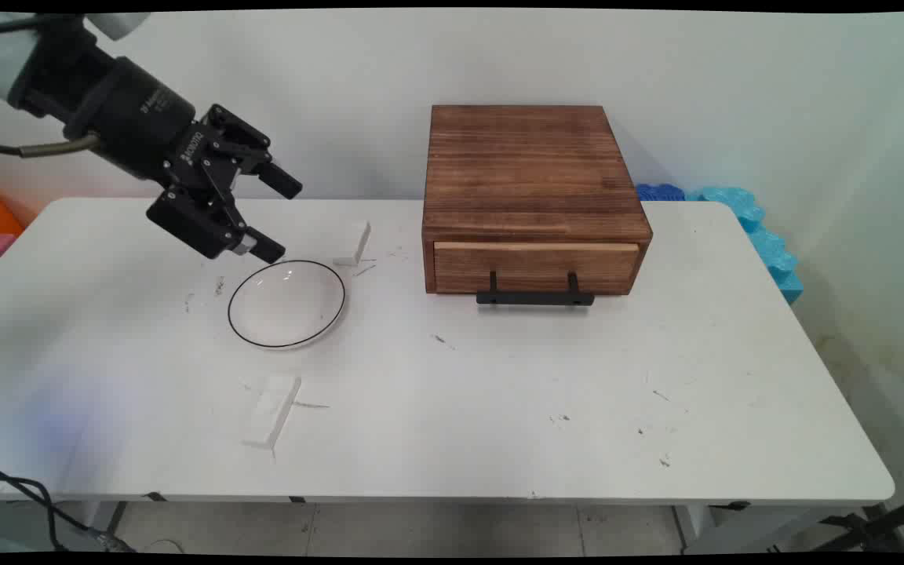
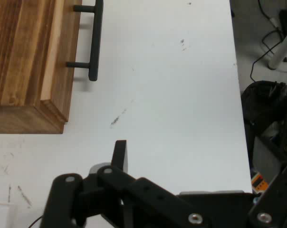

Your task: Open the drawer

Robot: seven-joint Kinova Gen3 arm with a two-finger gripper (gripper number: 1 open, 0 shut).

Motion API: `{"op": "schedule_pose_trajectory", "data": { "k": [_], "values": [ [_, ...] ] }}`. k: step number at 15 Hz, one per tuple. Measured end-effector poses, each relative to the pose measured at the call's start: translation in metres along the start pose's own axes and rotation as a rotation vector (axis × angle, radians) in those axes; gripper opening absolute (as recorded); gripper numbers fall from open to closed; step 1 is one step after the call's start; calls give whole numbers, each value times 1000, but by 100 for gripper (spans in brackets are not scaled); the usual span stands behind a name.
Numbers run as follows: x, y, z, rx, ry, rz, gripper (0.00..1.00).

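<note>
A fixed camera above the near side looks down across the white worktop (image 1: 452,408) toward the wall. A second camera rides on the hand (image 1: 278,213), high over the surface. Both take in the wooden drawer box (image 1: 532,200) and its black handle (image 2: 95,40).

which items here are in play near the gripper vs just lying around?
Near the gripper, open, holding nothing:
- bowl, below it
- white block behind bowl

Lying about:
- flat white block, near side
- wooden drawer box, shut, black handle

A lab: bare white table (image 1: 499,408), plain wall (image 1: 734,78), loose cables (image 2: 272,42).
</note>
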State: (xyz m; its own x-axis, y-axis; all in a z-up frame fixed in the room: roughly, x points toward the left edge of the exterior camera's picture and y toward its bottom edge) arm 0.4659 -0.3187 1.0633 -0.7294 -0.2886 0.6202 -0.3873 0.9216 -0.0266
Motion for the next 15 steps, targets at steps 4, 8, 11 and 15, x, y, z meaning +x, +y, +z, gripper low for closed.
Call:
{"op": "schedule_pose_trajectory", "data": {
  "k": [4, 8, 11, 15],
  "values": [
    [8, -2, 3, 3, -11, -12, 100],
    [19, -4, 7, 9, -28, -23, 100],
    [32, -9, 15, 27, -53, -24, 100],
    [50, -15, 30, 47, -85, -25, 100]
  ]
}}
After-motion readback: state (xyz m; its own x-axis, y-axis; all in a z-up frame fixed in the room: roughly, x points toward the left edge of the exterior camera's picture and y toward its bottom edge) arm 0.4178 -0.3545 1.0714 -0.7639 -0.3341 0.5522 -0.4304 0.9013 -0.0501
